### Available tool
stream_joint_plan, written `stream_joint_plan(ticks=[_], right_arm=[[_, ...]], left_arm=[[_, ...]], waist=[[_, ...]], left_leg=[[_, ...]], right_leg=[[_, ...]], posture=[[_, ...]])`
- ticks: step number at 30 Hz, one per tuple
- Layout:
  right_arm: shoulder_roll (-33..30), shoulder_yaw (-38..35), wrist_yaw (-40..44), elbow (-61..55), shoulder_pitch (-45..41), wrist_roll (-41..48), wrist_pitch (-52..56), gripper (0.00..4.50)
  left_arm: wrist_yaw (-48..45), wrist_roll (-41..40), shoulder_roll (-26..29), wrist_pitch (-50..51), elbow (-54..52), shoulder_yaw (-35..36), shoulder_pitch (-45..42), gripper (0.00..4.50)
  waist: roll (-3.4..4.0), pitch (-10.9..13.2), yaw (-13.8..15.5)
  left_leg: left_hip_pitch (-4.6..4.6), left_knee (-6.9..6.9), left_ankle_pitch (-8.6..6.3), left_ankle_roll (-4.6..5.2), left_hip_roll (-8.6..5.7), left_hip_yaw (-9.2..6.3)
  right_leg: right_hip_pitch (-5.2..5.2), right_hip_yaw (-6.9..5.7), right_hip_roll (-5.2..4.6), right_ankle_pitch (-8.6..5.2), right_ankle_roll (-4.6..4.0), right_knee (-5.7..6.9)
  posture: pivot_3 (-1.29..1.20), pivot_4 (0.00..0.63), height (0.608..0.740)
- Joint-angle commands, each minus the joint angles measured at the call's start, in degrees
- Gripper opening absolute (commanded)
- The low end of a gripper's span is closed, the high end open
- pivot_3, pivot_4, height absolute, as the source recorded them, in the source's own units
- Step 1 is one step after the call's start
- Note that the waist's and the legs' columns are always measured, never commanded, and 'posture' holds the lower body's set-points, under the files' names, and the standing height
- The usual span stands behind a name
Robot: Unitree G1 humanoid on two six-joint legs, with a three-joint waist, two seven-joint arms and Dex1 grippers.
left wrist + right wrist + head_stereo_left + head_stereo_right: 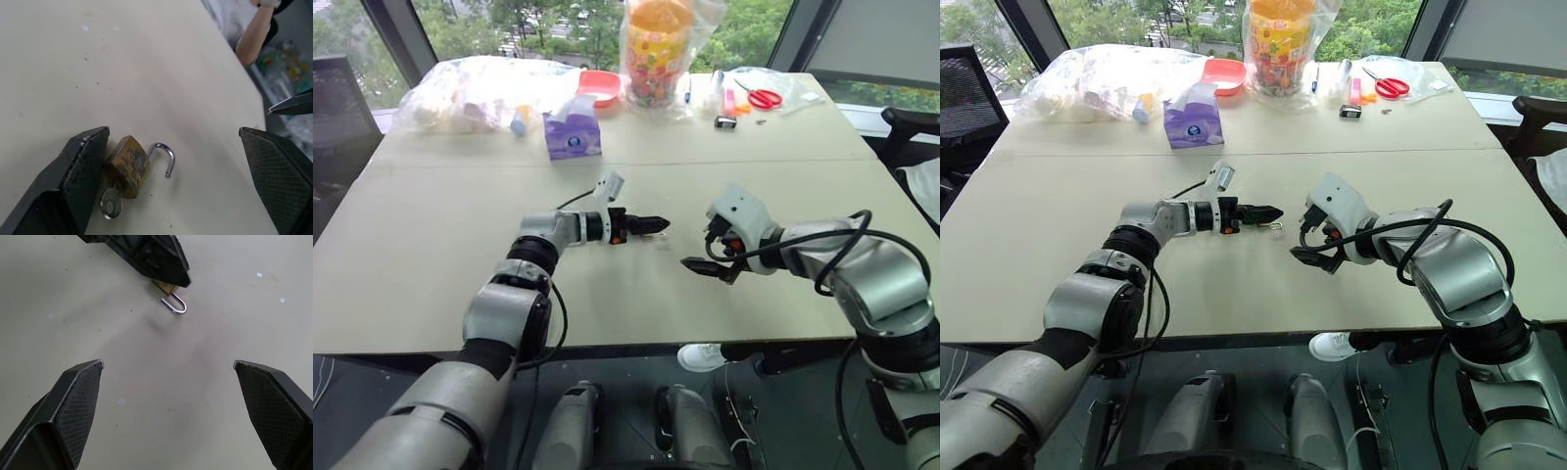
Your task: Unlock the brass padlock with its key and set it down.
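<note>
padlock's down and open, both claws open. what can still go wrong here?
1. The padlock lies against one finger of the open left claw; pulling away could drag or flip it.
2. The key sits in the lock beside that finger and might get knocked.
3. The right claw hangs close by; a forward move could bump the shackle.

From my seat the table point(431, 245) is bare across its near and middle stretch except for the padlock between the claws, so neither arm can sweep there freely. The padlock point(128, 165) lies right against one left finger point(80, 171), its shackle swung out into the gap. Clutter lines the far edge: tissue box point(573, 134), plastic bags point(480, 93), candy jar point(658, 49), scissors point(764, 98).
</note>
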Motion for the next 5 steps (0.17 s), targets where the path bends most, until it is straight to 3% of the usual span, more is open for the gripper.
stream_joint_plan(ticks=[1, 5], right_arm=[[-0.8, -2.2, -0.8, -1.5, 1.9, 0.5, -1.7, 4.50], [1.8, -3.9, -3.3, -1.3, 4.3, -0.6, -8.0, 4.50]], left_arm=[[-2.9, 1.5, 8.1, -0.5, -13.6, -0.3, 4.9, 4.41], [-1.1, -0.7, 13.9, 1.7, -32.2, 2.0, 13.5, 4.41]], waist=[[0.00, 0.0, -0.8], [0.01, 0.0, -0.6]], left_leg=[[0.00, -0.05, 0.00, 0.00, 0.05, 0.00], [-0.06, -0.21, -0.01, -0.02, 0.15, 0.00]], right_leg=[[-0.02, 0.01, -0.04, 0.00, 0.00, 0.00], [-0.21, 0.03, -0.06, 0.01, 0.01, 0.04]], posture=[[0.00, 0.150, 0.740], [0.00, 0.150, 0.740]])
